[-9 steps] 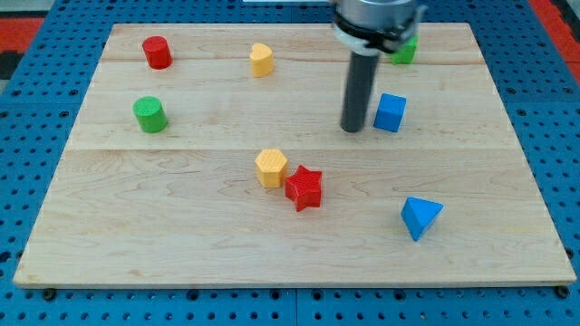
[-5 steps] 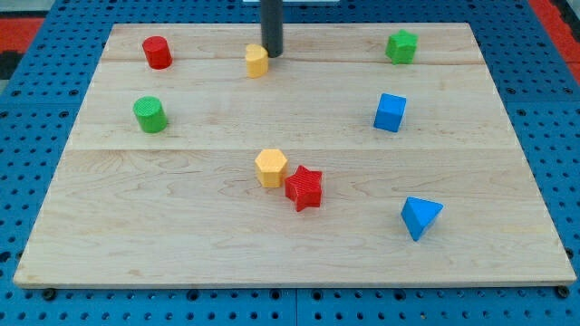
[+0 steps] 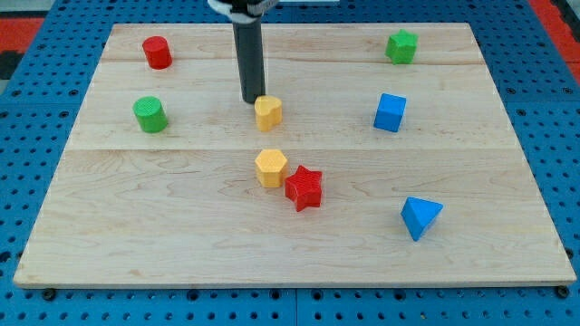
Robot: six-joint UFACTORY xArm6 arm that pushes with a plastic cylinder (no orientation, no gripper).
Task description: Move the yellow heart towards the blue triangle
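The yellow heart (image 3: 268,112) lies on the wooden board (image 3: 181,217) a little above its middle. My tip (image 3: 251,100) rests right against the heart's upper left side. The blue triangle (image 3: 420,216) lies at the lower right, far from the heart. The dark rod rises from the tip to the view's top edge.
A yellow hexagon (image 3: 271,167) and a red star (image 3: 304,187) touch each other just below the heart. A blue cube (image 3: 390,112) is at the right, a green block (image 3: 401,46) at the top right. A red cylinder (image 3: 157,52) and a green cylinder (image 3: 149,114) are at the left.
My tip went from beside the blue cube to the heart at the top, then pushed it down and slightly right to above the yellow hexagon. Other blocks stayed put.
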